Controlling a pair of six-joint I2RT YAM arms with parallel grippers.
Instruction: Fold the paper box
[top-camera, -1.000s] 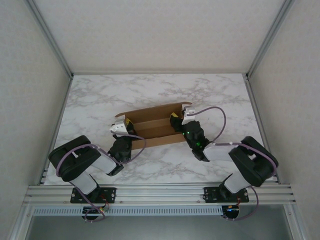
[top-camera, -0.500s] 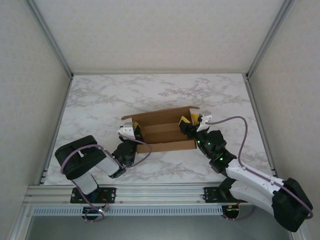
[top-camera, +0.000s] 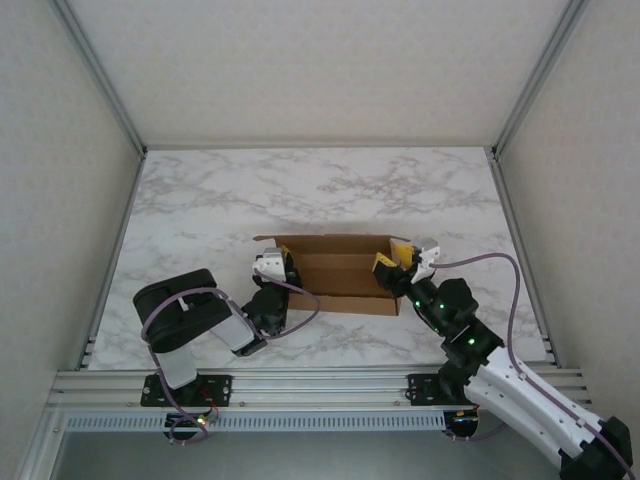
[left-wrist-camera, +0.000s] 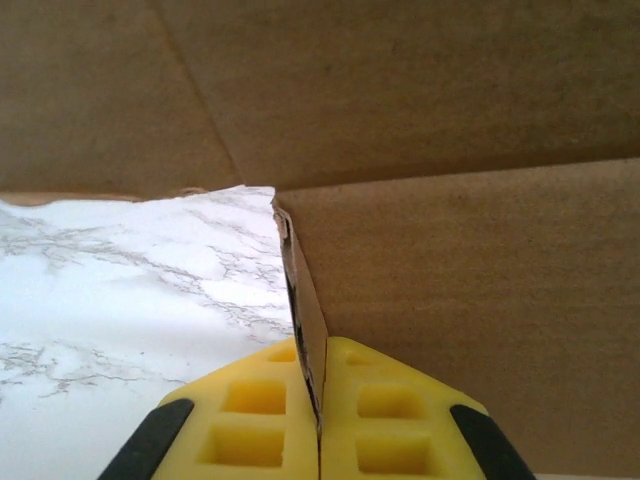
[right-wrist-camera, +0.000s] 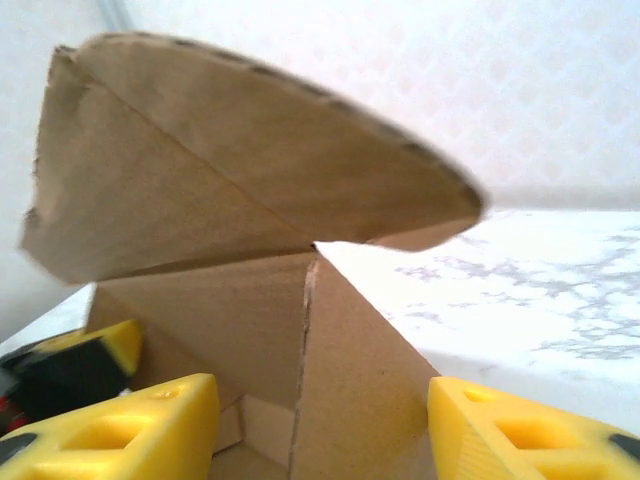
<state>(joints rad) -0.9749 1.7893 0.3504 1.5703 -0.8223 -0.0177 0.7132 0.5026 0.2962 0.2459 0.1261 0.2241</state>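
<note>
As viewed from overhead, shows the plain brown cardboard paper box, unprinted and partly raised into a shallow rectangular tray, near the middle of the white marble-patterned table, between the two arms. Places the left gripper at the left end of the tray and the right gripper at its right end, by the far right corner.

From the left wrist, finds the left gripper clamped on a thin upright cardboard edge, with both yellow pads, moulded with square recesses, pressed flat against it. Sets brown panels of the paper box above and to the right, and bare table to the left.

From the right wrist, finds the right gripper spread wide, its yellow pads well apart on either side of a creased vertical corner of the paper box; contact with either pad impossible to tell. Includes, above that corner, a rounded flap tilted outward over the table.
</note>
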